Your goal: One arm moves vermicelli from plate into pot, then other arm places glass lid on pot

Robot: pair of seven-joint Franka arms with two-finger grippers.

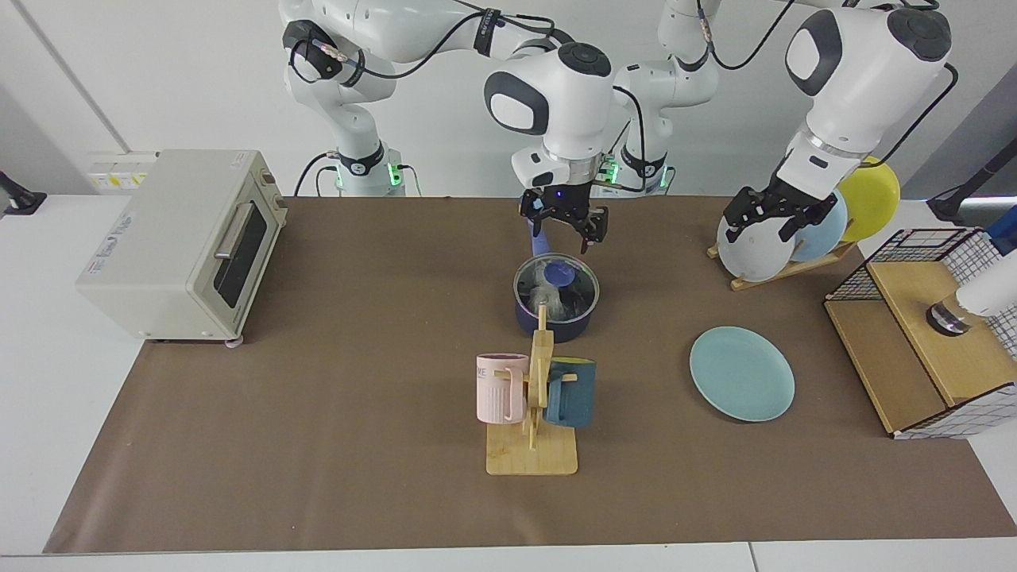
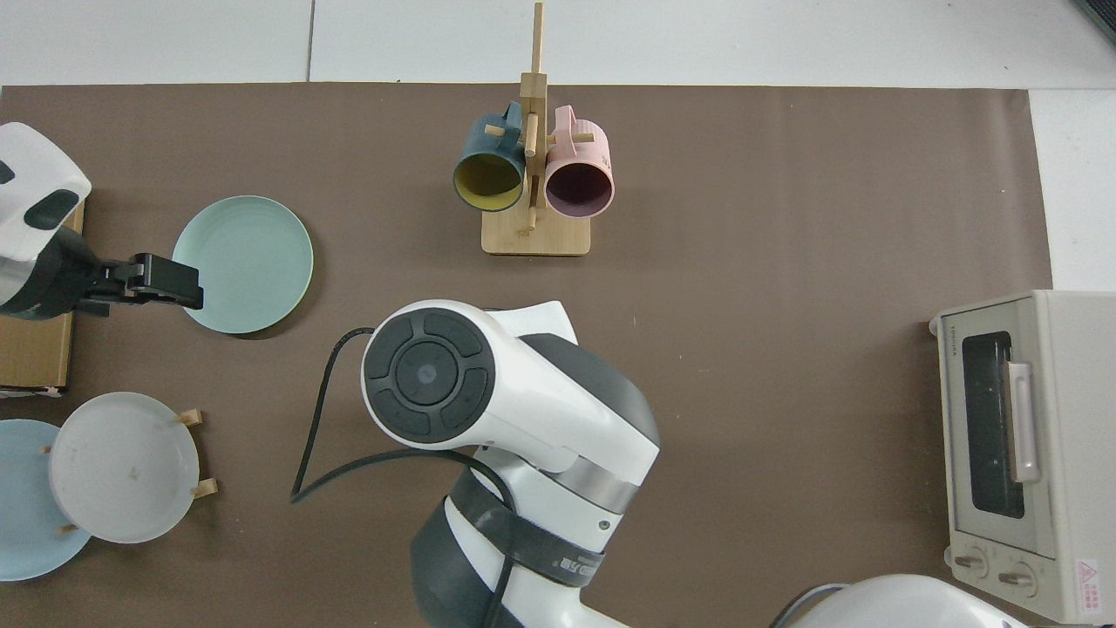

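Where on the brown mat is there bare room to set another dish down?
Bare mat lies between the toaster oven and the mug stand, and along the near edge below the plate. It is crowded mid-table, where the right gripper hangs over the lidded pot.

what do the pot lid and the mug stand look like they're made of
The glass lid looks like clear glass with a thin metal rim and a blue, probably plastic, knob: the pale vermicelli inside the pot shows through it. The mug stand looks like unfinished light wood, possibly bamboo, from its pale yellow matte surface.
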